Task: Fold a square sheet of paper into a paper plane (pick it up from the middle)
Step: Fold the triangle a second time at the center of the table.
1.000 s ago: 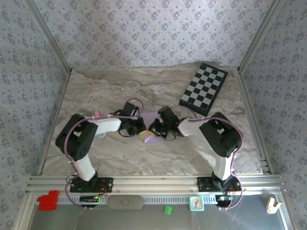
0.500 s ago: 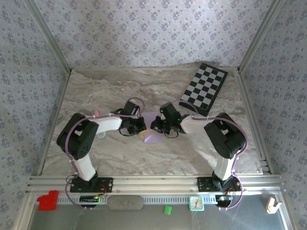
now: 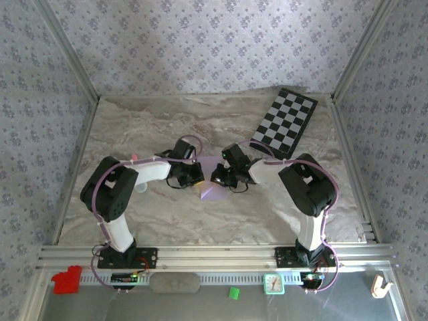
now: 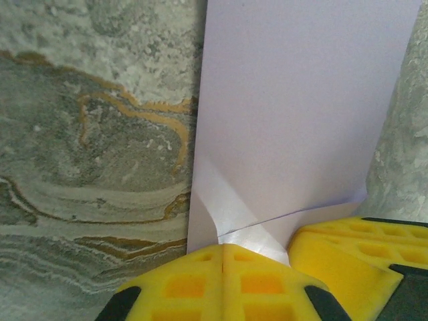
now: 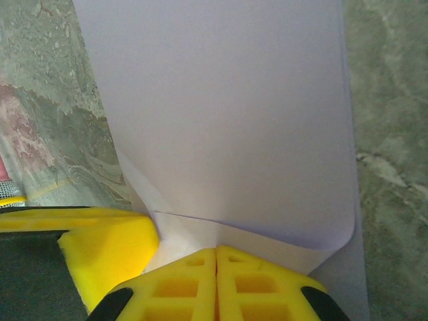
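Left wrist: creased lilac sheet [image 4: 301, 120]; left end effector [image 4: 224, 267], right end effector [image 4: 314, 242] both closed.

A pale lilac square sheet of paper [image 3: 214, 192], partly folded, one flap curling over the flat layer beneath and creased near its corner, sits mid-table on the marbled tabletop [image 3: 167, 127].

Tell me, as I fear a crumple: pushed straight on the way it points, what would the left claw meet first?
The lilac sheet of paper: the left claw, shut, has its tips at the creased near edge, so contact looks immediate.
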